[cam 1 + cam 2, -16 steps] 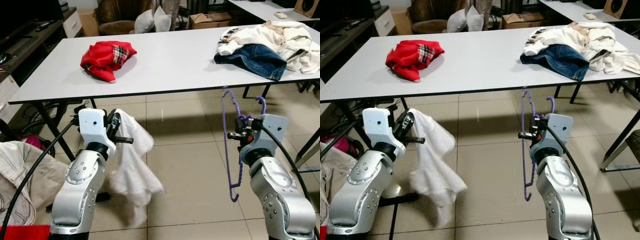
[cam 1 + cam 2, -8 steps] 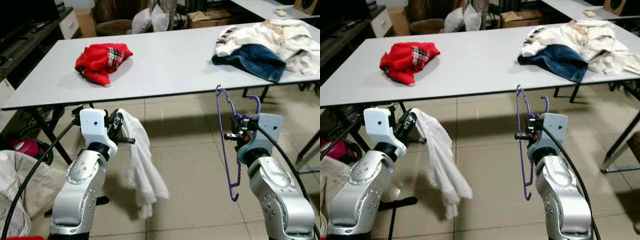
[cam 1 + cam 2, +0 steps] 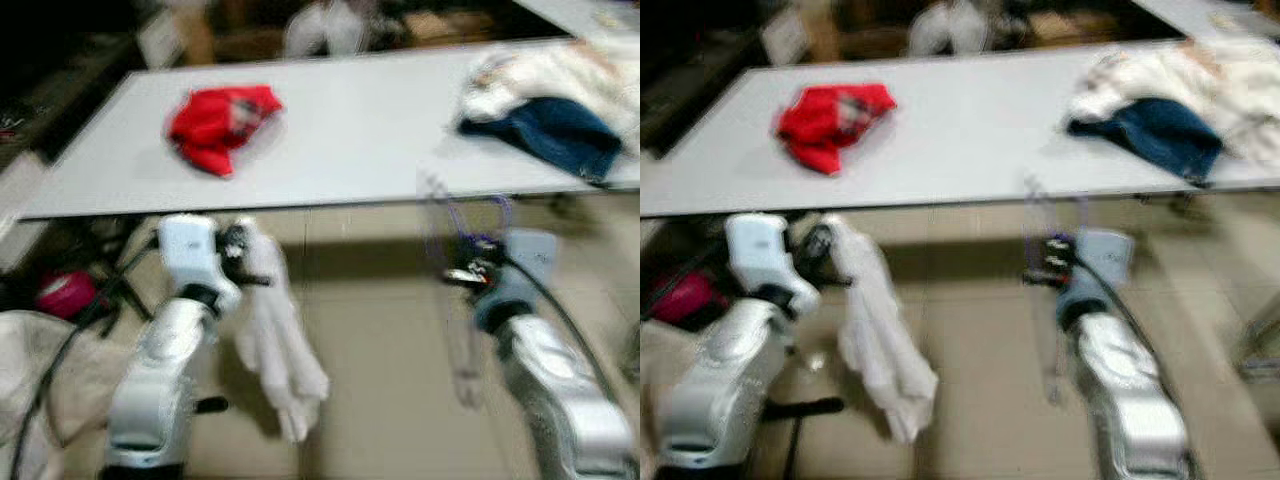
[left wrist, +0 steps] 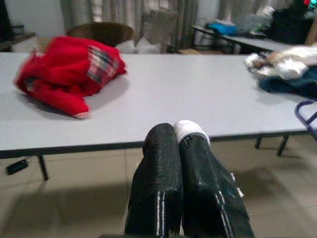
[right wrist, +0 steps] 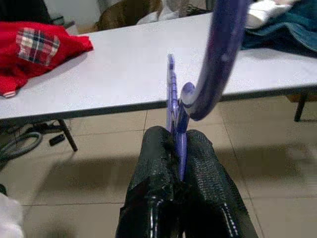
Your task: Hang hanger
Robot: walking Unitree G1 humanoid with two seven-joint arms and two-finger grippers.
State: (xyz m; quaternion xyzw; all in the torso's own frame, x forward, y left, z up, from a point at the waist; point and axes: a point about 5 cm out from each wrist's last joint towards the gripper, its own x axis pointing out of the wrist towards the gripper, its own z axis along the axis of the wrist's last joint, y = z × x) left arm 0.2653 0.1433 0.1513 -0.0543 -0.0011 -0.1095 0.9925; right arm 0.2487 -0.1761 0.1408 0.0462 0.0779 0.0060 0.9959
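Tiled floor (image 3: 390, 340) open before table edge (image 3: 330, 203); left gripper (image 4: 178, 144) jaws pinch white cloth (image 3: 280, 350), right gripper (image 5: 178, 144) jaws clamp purple hanger (image 5: 173, 99).

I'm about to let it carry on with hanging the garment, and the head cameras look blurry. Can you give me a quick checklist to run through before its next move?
1. Right gripper clamped on the purple hanger: ok, the fingers pinch its wire.
2. Left gripper holding the white cloth: ok, white fabric shows between the shut fingers and the rest hangs down.
3. Head views sharp enough to aim: not ok, both are motion-blurred.
4. Cloth clear of the floor: ok, it hangs above the tiles.
5. Hanger clear of the table edge: ok in the right wrist view.
6. Cloth already on the hanger: not ok, they hang apart.
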